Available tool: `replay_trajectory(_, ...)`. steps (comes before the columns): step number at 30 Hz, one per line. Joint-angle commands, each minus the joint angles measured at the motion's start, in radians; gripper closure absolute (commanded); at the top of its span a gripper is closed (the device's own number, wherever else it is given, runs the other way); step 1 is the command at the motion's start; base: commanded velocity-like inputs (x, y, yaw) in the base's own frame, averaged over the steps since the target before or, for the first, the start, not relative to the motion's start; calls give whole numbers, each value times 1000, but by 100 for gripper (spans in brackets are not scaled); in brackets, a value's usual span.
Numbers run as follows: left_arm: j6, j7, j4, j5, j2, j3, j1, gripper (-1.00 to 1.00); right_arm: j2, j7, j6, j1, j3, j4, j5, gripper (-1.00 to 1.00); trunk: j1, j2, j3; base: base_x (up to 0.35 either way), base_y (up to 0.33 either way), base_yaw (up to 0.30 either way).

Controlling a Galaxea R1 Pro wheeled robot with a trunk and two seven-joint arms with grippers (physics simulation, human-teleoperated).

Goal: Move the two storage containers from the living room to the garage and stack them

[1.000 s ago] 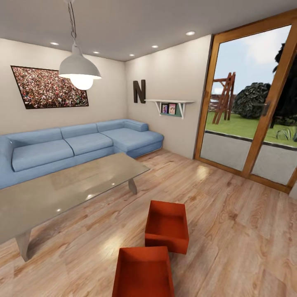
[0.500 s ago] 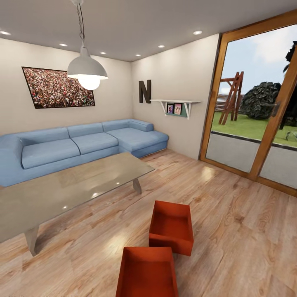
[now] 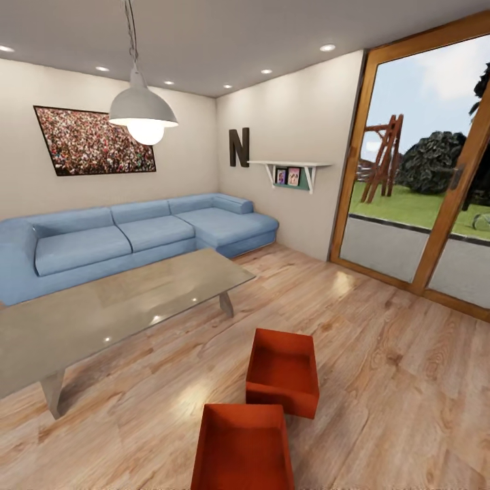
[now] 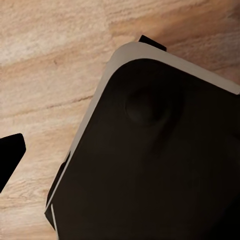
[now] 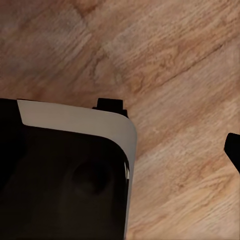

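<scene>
Two red-orange storage containers sit on the light wood-plank floor (image 3: 381, 381) of the living room, both open-top, upright, empty as far as visible. Near container (image 3: 242, 446) is at the bottom edge of the head view, partly cut off; far container (image 3: 283, 371) is just beyond it and slightly to the right, corners close, cannot tell if touching. Glass-topped coffee table (image 3: 116, 306) is to their left, near but apart. Blue sectional sofa (image 3: 129, 238) is behind the table against the cream wall. Wood-framed glass doors (image 3: 422, 184) are on the right, well apart from the bins. Pendant lamp (image 3: 143, 112) hangs over the table.

Wrist views show plank floor and a dark rounded body part of the robot (image 4: 160, 160). A dark sliver at the edge of each wrist view could be a fingertip, too little to say. Gripper state: cannot tell for left or right.

Step in hand, as a judgement: approach for the first pickup; nothing carried yet, task at its start. To do it well: roll the base in square to the near container, stop with it centred between the arms, tilt the head down so the whole rim is in frame. Keep clear of the table leg (image 3: 53, 412) on the left. Grip opposite walls, lift level, don't nudge the far bin.
</scene>
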Motion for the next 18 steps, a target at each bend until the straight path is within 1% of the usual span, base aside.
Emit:
replay_trajectory(1,-2,2,-1,-2,-1,7,0,-100,1,4,-6,-1,8,3,-10,-100,0,-1,-3,0,0,0)
replay_trajectory(6,-3,2,-1,-4,2,2,0,-100,2,4,-5,-1,11,3,-8,-100,0,-1,-11,0,0,0)
replay_trajectory(12,-3,2,1,-10,17,-4,0,-100,3,3,2,-1,15,3,-6,-100,0,-1,-20,0,0,0)
replay_trajectory(18,-3,2,3,-11,17,-3,0,-100,5,2,3,-1,15,3,-5,-100,0,-1,-30,0,0,37)
